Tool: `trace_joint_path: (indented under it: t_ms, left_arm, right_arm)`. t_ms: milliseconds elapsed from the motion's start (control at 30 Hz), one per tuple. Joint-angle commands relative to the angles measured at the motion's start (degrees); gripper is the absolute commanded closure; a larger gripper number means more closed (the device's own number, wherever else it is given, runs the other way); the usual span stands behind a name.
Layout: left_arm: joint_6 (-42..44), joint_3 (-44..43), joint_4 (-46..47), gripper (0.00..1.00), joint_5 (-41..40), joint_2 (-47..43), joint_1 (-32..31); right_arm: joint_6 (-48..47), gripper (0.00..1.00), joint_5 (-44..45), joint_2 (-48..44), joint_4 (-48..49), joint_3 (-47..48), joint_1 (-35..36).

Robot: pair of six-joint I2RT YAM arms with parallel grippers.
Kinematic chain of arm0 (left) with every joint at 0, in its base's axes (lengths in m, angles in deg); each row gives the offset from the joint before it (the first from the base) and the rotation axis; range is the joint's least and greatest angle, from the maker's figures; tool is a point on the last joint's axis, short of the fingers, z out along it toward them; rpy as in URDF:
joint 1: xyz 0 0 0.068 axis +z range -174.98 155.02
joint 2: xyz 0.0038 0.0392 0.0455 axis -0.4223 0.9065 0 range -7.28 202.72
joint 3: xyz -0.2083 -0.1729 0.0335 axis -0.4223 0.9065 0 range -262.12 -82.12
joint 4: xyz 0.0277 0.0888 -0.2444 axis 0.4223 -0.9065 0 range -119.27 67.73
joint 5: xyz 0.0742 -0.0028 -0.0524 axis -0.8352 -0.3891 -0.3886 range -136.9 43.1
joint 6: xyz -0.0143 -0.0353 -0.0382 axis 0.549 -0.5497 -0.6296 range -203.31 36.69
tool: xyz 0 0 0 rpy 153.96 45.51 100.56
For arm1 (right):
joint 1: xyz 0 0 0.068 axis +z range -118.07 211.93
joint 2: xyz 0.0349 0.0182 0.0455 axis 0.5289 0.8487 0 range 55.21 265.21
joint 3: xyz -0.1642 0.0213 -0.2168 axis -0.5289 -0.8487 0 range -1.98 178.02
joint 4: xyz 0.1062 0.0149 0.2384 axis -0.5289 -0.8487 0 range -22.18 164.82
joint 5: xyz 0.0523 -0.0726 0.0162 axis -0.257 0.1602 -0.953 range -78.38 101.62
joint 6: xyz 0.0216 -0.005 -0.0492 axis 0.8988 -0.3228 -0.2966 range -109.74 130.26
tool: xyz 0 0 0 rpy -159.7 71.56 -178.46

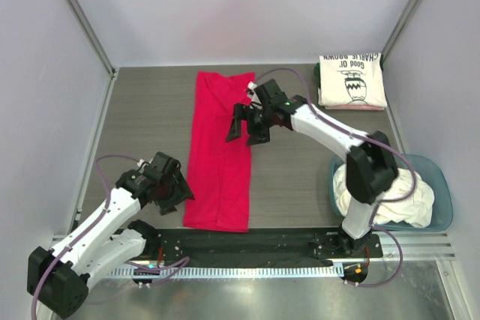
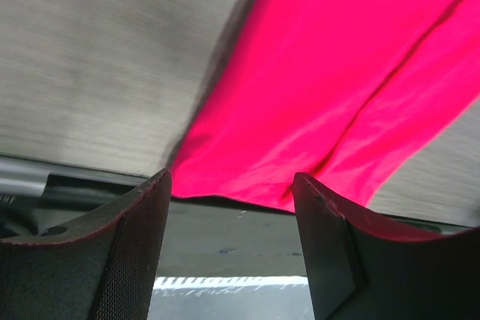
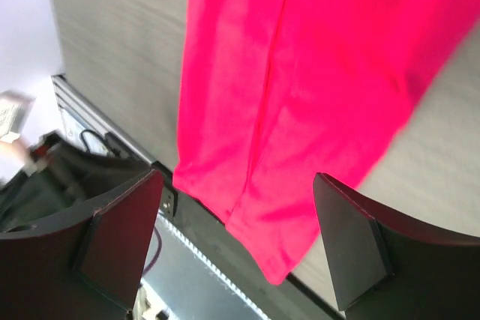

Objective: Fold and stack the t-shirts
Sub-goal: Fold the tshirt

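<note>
Both grippers have their jaws apart and hold nothing: the right gripper [image 1: 247, 131] is over the far right edge of the red t-shirt [image 1: 219, 162], and the left gripper [image 1: 171, 192] is just beside its near left edge. That shirt lies folded into a long narrow strip down the middle of the table [image 1: 150, 110], running far to near. A cream printed t-shirt [image 1: 352, 80] lies folded at the far right corner, and white t-shirts [image 1: 390, 198] are heaped in the blue-grey tub [image 1: 444, 185] at near right.

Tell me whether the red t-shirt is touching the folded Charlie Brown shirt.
Apart. The top view shows the red t-shirt flat at centre and the Charlie Brown shirt in the far right corner, with bare table between them.
</note>
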Motion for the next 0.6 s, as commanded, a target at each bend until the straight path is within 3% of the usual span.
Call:
trace_joint_path:
  t_ms: [0,200,333,567]
  left_arm:
    - [-8.28,1.55,-3.71,0.34,-6.89,-1.9,-4.49]
    - [-13.2,6.65,-0.92,0.43,-5.86,-0.06,-8.28]
    - [-14.44,9.29,1.46,0.52,-5.15,-1.11,-8.55]
    - [-15.14,12.28,1.55,0.63,-4.98,-3.66,-8.55]
  right_arm:
    - [1.06,0.12,5.2,-11.82,-4.07,-10.66,0.63]
    - [2.74,0.17,9.08,-25.27,-3.37,-29.22,5.55]
    - [5.55,0.22,9.61,-31.16,-1.53,-36.54,8.27]
    - [15.64,0.29,9.87,-31.27,11.37,-45.95,16.71]
